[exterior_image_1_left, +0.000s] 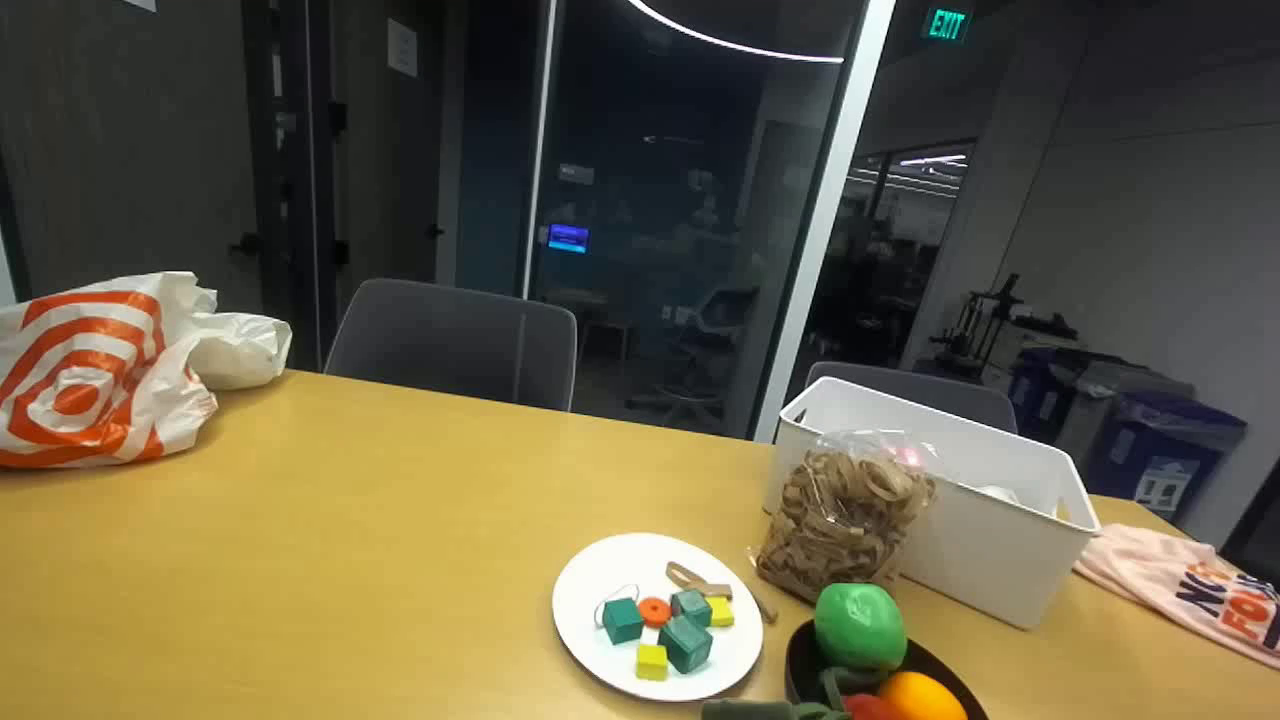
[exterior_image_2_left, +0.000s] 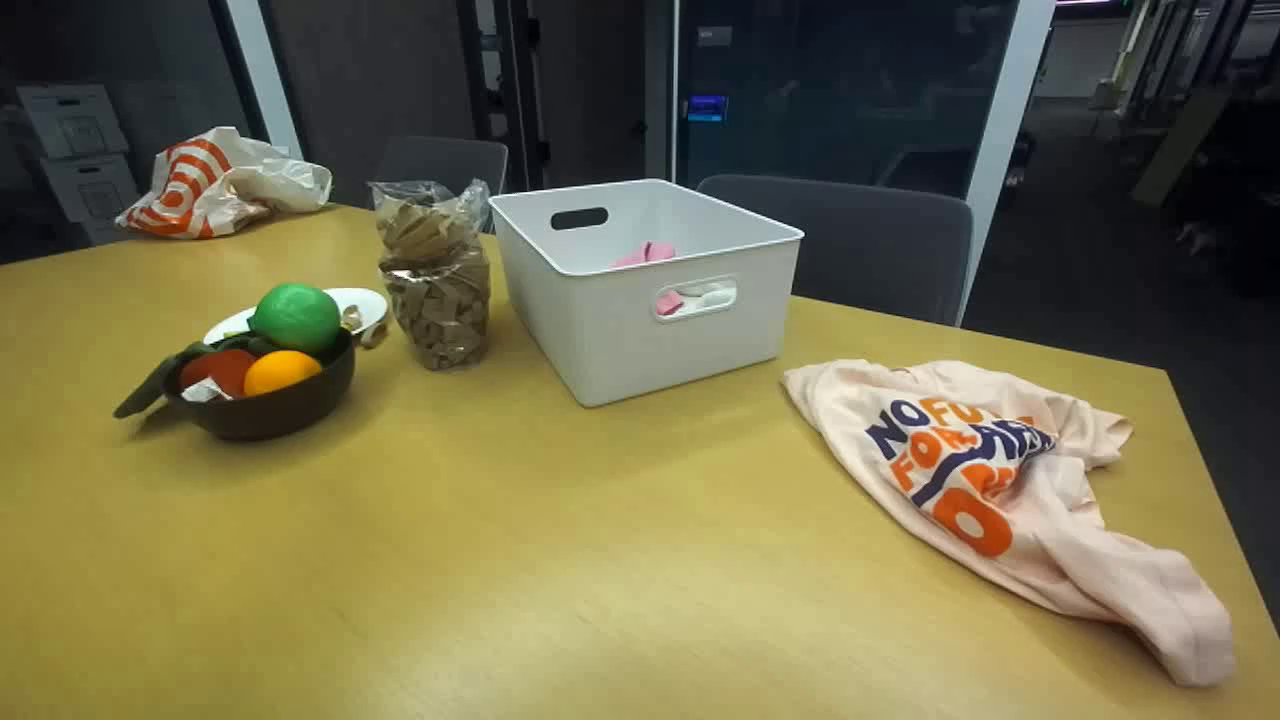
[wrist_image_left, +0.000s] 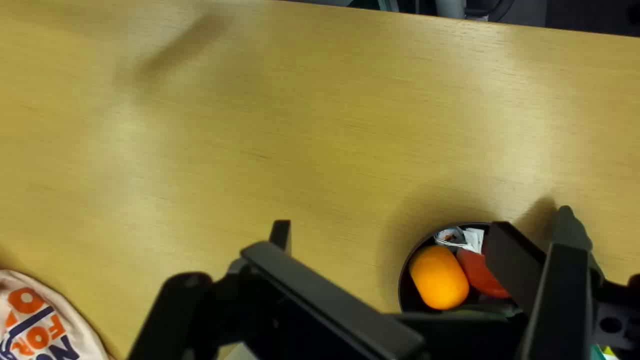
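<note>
Black two-fingered gripper (wrist_image_left: 390, 230) over a yellow wood-grain table (wrist_image_left: 300, 125), its fingers spread wide and pinching nothing. Nearest to it, toward four o'clock in the wrist view, sits a round dark bowl (exterior_image_2_left: 270, 415) of unclear material, holding a smooth orange fruit-like piece (exterior_image_2_left: 285, 374), a rounded red piece (exterior_image_2_left: 228, 370) and a glossy green piece (exterior_image_2_left: 296, 318); a dark green item (exterior_image_2_left: 150, 388) of uncertain kind overhangs the rim at nine o'clock in an exterior view. Handling, as judged: the bowl looks stiff and fairly light, its load loose; the rounded pieces look firm and apt to slip or roll. The bare rim at ten o'clock in the wrist view suits a pinch best, though the orange piece crowds its inner side. The table's edge crosses the wrist view at twelve o'clock, well apart from the bowl; the widest room appears to lie toward eleven. In an exterior view, a white round plate (exterior_image_2_left: 355, 300) just beside the bowl at one o'clock, a clear plastic bag of brown paper strips (exterior_image_2_left: 440, 290) at two and a white plastic bin (exterior_image_2_left: 650, 360) beyond the bag limit travel.
</note>
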